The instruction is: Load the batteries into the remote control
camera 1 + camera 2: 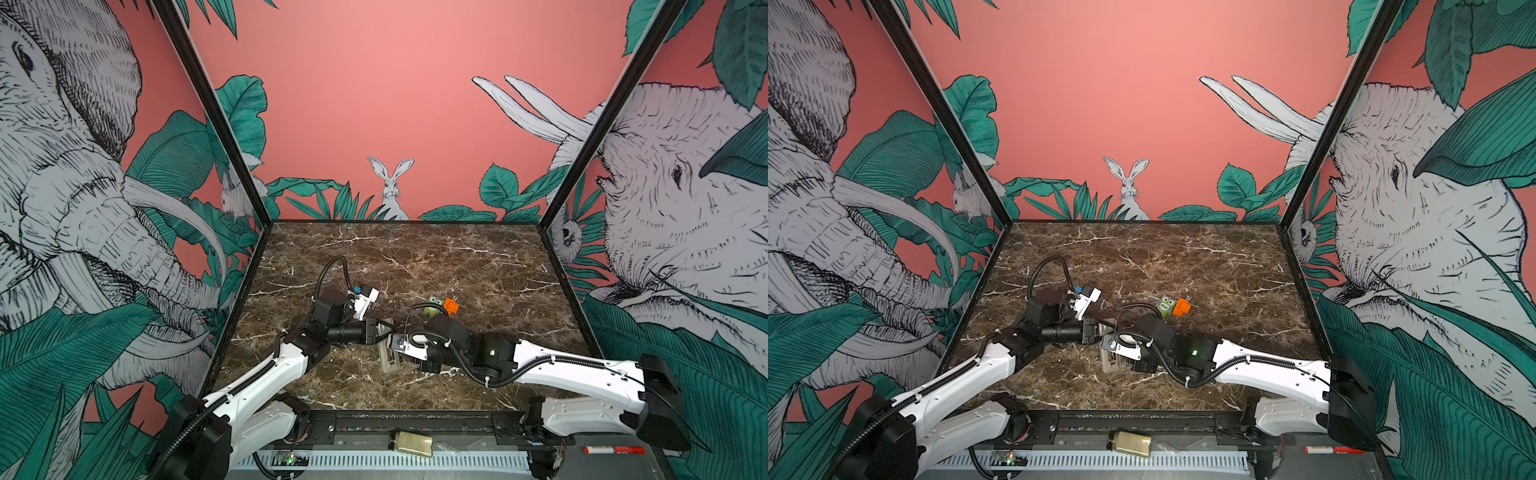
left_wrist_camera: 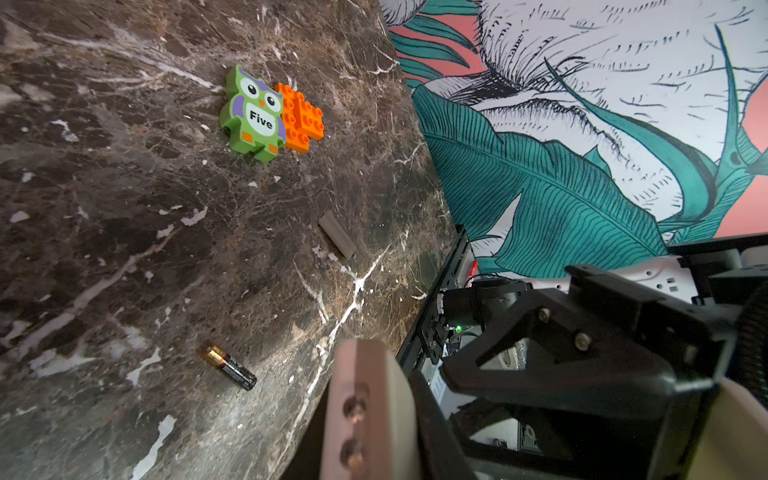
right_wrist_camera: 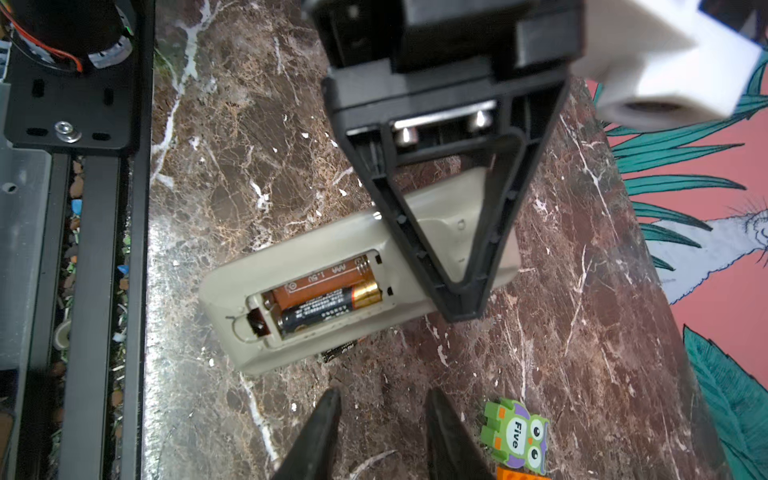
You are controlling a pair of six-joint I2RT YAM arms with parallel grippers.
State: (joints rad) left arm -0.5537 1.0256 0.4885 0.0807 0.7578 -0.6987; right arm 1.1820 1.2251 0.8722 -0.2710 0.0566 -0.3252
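Pose: left arm [image 1: 266, 370] stretched in toward centre; left claw [image 3: 461, 306] closed, remote control between the tips. Opposite, right arm [image 1: 573, 365] stretched in likewise; right claw [image 3: 382, 397] parted, gap between fingers. Claws close together.

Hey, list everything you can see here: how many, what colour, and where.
table: one, dark brown marble, centre
remote control: one, pale, face down mid-table, recess open
batteries: two, black-gold; one in the recess, the other loose on the marble
strip: one, grey-brown, on the marble
owl block: one, green, touching the brick
brick: one, orange, mid-table
jar: one, yellowish, black cap, front ledge
marker: one, red, front ledge
left pincer: one, black, shut on the remote control
right pincer: one, black, open, empty, near the remote control
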